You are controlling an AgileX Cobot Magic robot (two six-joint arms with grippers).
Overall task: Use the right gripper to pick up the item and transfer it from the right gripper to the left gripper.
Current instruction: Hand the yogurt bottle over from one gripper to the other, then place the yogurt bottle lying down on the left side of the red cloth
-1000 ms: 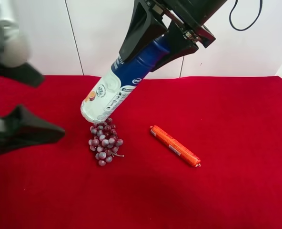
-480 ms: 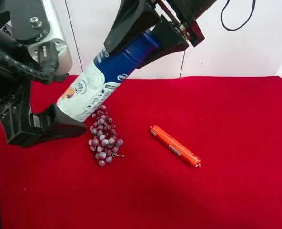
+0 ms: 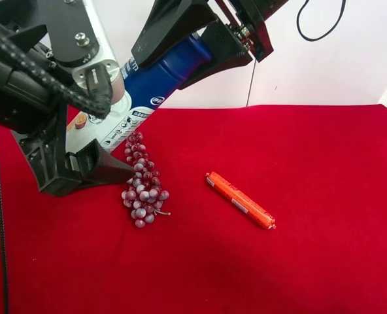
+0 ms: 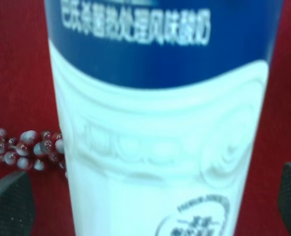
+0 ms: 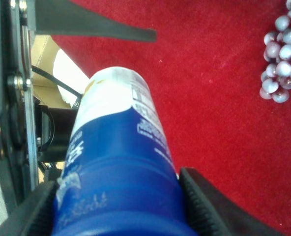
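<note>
- You had the right gripper (image 3: 155, 75) high over the table, coming down from the upper middle of the exterior high view. Its two black fingers were closed on the dark blue upper part of the bottle (image 3: 141, 108).
- In the right wrist view, the ribbed pads pressed on both sides of the blue part, with no gap to see.
- The bottle was in the air and tilted. Its blue end was up in the right claw, and its white end pointed down toward the left gripper (image 3: 112, 134).
- The bottle did not touch the red cloth (image 3: 311, 163) anywhere.
- Your left gripper stood wide open around the white lower end of the bottle, with one finger on each side.
- In the left wrist view, a strip of red cloth showed between each finger (image 4: 10, 204) and the bottle wall, so the left claw had hold of nothing.
- The orange fruit mark on the bottle was in plain view below the silver-grey plate of the left arm.
- The purple grape bunch (image 3: 142, 190) lay on the cloth, just below the bottle's low end and beside the lower left finger — I cannot tell if that finger touched it.
- The orange sausage-shaped tube (image 3: 240, 200) lay slantwise on the cloth, well apart from both claws.
</note>
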